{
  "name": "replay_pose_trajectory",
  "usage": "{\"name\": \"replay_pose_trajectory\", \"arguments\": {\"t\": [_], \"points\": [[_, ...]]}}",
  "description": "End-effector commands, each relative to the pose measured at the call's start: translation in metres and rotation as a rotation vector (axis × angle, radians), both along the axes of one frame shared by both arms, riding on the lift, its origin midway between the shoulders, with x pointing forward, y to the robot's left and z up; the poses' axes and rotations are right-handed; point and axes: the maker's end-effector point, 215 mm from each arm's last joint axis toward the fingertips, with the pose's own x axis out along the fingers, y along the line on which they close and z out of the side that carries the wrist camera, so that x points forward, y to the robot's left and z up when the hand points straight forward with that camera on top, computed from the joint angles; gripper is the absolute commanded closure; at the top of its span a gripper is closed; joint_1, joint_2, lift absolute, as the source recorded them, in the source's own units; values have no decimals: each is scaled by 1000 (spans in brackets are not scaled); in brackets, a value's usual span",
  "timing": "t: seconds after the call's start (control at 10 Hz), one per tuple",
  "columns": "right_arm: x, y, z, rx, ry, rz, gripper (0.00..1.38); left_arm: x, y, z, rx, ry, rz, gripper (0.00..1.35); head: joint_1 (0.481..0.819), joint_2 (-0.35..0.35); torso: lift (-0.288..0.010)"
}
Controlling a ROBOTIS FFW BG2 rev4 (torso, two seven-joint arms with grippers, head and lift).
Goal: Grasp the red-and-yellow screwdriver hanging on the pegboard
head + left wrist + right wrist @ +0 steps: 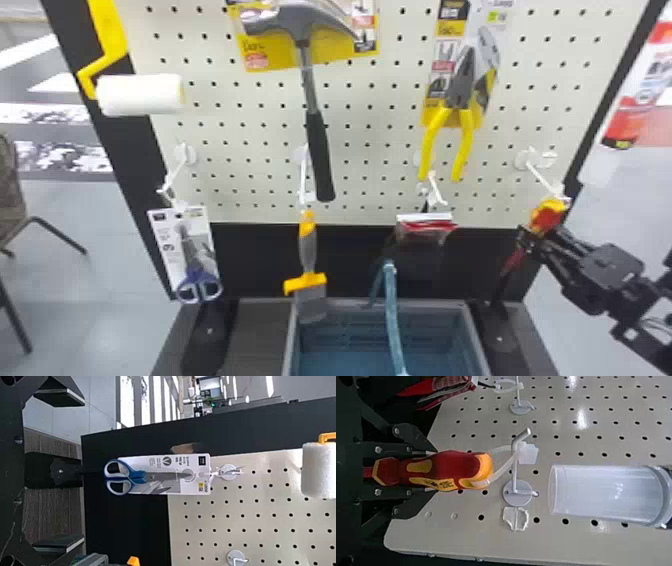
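Observation:
At the pegboard's lower right in the head view, my right gripper [539, 237] is at the red-and-yellow screwdriver [547, 216], whose handle end is just under a white hook [546, 181]. In the right wrist view my right gripper [434, 471] is shut on the screwdriver [455, 468], one finger along each side of its handle. A pale loop from the handle's end still hangs around the hook [515, 469]. My left gripper [84, 473] stands open with nothing between its fingers, facing packaged scissors [126, 477] in the left wrist view.
Also hanging are a hammer [320, 155], yellow-handled pliers [465, 120], a paint roller [140, 95], a scraper-like tool [308, 250] and a red-topped package [427, 223]. A blue-grey bin [475, 332] sits below. A clear cylinder [609, 494] is near the screwdriver's hook.

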Motion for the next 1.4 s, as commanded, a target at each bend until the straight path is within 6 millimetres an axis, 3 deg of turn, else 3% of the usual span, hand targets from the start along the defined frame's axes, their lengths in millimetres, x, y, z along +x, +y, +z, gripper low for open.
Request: {"name": "replay_pose_trajectory", "arguments": {"t": [0.0,1.3], "points": [[-4,3,3,-15,-3,0,1193,-1,0,-1,-1,2,0,104,549,0,-100],[-7,3,2,-33,-3,-3,1196,-1,-1,-2,-2,6,0,104,549,0,-100]]}}
